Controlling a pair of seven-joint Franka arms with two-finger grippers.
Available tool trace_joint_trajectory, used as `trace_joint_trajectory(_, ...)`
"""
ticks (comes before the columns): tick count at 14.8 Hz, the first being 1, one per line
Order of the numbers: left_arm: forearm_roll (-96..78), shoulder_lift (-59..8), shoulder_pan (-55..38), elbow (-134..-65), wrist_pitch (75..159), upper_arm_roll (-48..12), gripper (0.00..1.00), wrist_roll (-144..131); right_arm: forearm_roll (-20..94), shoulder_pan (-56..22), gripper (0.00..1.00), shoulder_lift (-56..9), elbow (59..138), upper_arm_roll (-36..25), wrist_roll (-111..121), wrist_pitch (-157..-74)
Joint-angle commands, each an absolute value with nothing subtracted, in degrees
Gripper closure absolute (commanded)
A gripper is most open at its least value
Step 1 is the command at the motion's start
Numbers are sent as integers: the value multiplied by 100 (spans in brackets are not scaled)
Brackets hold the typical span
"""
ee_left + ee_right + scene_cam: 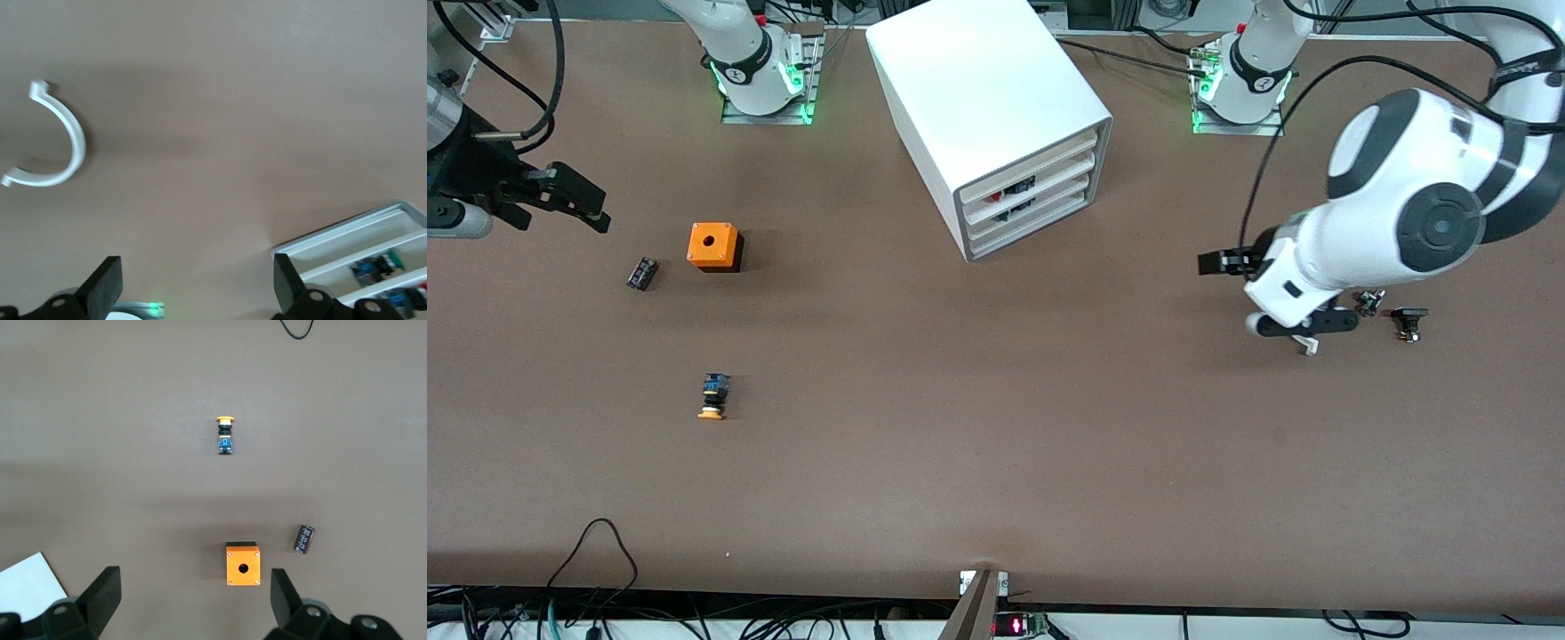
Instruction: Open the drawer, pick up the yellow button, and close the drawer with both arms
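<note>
The white cabinet point(978, 80) stands at the table's middle, toward the robots' bases. Its top drawer point(1049, 156) is pushed in, like the three below it. The cabinet front also shows in the left wrist view point(347, 243). The button point(711, 397), with its orange-yellow cap, lies on the table toward the right arm's end and also shows in the right wrist view point(225, 435). My right gripper point(578, 200) point(193, 590) is open and empty, over the table beside the orange cube. My left gripper point(1221, 262) point(197, 283) is open and empty, over bare table beside the cabinet.
An orange cube with a hole point(714, 246) point(243, 565) and a small black part point(641, 273) point(305, 539) lie farther from the front camera than the button. A white curved piece point(67, 133) and small dark parts point(1409, 322) lie by the left arm.
</note>
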State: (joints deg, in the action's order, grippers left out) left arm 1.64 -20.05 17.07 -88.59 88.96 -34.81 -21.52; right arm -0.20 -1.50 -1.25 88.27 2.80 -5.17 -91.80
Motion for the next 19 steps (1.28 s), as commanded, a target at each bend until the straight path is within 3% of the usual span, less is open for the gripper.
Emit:
trace_joint_trajectory(1,176,-1530,935,-8921,8798,-2351,1,-892,-88,-123,1,-9,8807,290,-395,-9053)
trace_joint_trajectory(4,176,-1171,450,-9139,8998,-1392,1,-134,-97,-123,1,-9,8807,325,-387,-9053)
trace_joint_trajectory(6,176,-732,72,-9560,9709,-793,1,-123,-140,-123,1,17,8807,325,-299,-9044)
trace_joint_trajectory(10,158,60,35,-10326,10151,-493,0,-106,-176,-123,1,53,8807,325,-360,-8904)
trace_joint_trajectory(14,-132,-105,123,-9828,9388,-475,0,-79,-176,-123,1,53,8798,325,-396,-8912)
trace_joint_trajectory(19,-132,-105,158,-9677,9360,-475,0,43,-167,-132,1,44,8754,334,-404,-8956)
